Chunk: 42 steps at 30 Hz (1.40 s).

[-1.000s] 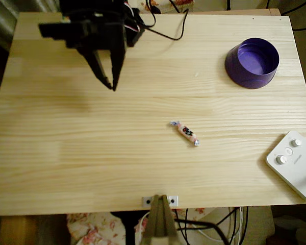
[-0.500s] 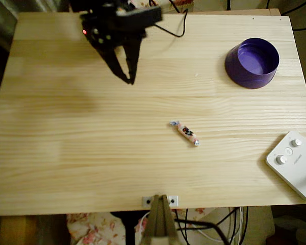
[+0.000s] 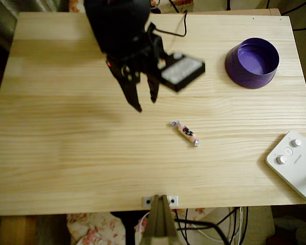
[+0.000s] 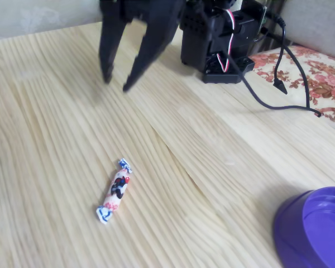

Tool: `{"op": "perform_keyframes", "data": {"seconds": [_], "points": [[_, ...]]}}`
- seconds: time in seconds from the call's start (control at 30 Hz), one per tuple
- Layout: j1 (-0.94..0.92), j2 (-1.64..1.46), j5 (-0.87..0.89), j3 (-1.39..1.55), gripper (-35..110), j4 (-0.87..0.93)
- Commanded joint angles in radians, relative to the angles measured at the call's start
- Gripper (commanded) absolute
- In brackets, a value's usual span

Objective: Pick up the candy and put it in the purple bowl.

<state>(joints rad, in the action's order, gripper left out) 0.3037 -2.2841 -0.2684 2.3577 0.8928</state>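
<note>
1. Overhead view: the black gripper (image 3: 145, 103) hangs above the wooden table (image 3: 66, 153), its two fingers spread apart and holding nothing
2. The candy (image 3: 184, 132) lies flat on the boards, near the fingertips but clear of them
3. The purple bowl (image 3: 252, 62) stands well apart, close to the table's edge

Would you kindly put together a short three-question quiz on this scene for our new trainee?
1. True or false: the gripper is holding the candy.
2. In the overhead view, where is the purple bowl relative to the candy? A) upper right B) lower left C) directly below
3. What white thing lies at the table's lower right corner in the overhead view?

Key: 1. False; it is open, above the table, apart from the candy. 2. A. 3. The device with round knobs.
</note>
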Motion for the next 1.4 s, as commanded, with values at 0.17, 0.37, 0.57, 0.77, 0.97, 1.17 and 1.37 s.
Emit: {"op": "perform_keyframes", "data": {"seconds": [0.17,0.37,0.57,0.77,0.97,1.17,1.37], "points": [[0.12,0.183,0.072,-0.189,26,-0.1],[0.199,0.255,0.152,-0.239,26,-0.149],[0.275,0.353,0.176,-0.298,24,-0.184],[0.322,0.477,0.201,-0.394,24,-0.198],[0.31,0.58,0.184,-0.423,24,-0.247],[0.288,0.637,0.175,-0.403,24,-0.298],[0.252,0.687,0.16,-0.414,23,-0.327]]}}
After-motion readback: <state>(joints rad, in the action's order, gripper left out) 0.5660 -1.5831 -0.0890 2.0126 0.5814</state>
